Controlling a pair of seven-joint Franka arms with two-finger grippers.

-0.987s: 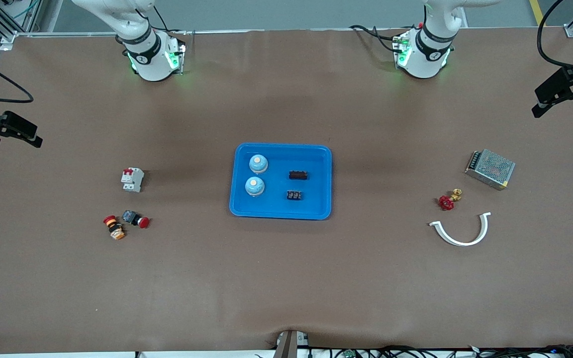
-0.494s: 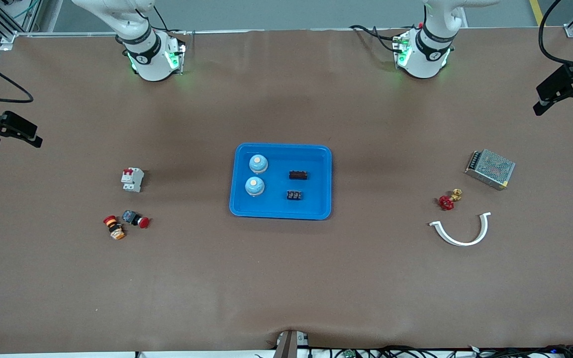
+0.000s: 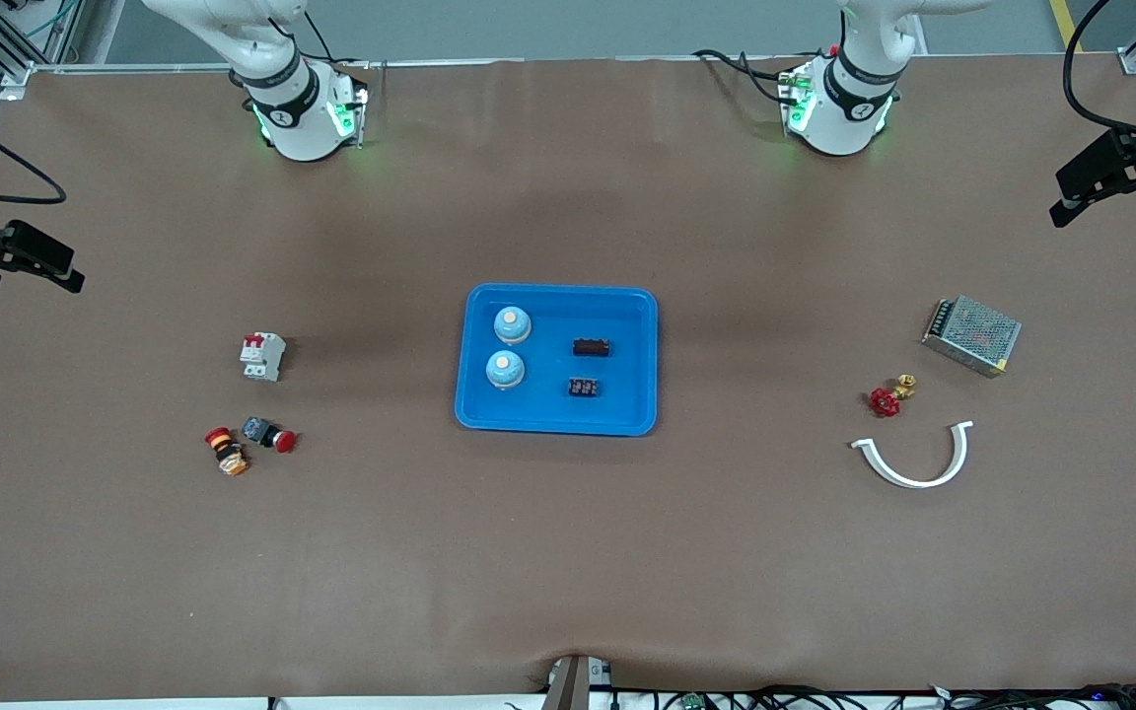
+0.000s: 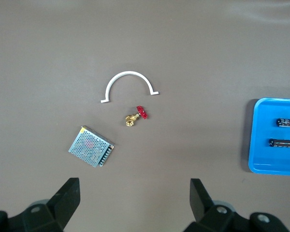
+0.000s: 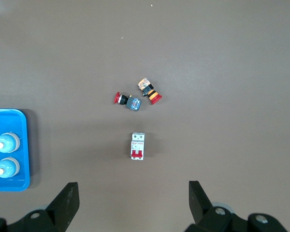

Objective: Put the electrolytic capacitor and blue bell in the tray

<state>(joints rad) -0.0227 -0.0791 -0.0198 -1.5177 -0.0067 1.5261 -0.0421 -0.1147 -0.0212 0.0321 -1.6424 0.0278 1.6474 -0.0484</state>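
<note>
my left gripper [image 4: 130,203] and right gripper [image 5: 130,203] hang released, jaws wide; both bells [image 3: 512,323] and the dark parts already lie in the tray [image 3: 627,419].

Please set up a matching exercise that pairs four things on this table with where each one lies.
Things:
1. two blue bells
2. metal mesh box
3. white circuit breaker
4. white curved clip

Places:
A. toward the right arm's end of the table, farther from the front camera than the red push buttons
B. in the tray
C. nearer the front camera than the red-handled valve
D. toward the left arm's end, farther from the front camera than the valve

Pairs: 1-B, 2-D, 3-A, 4-C
</note>
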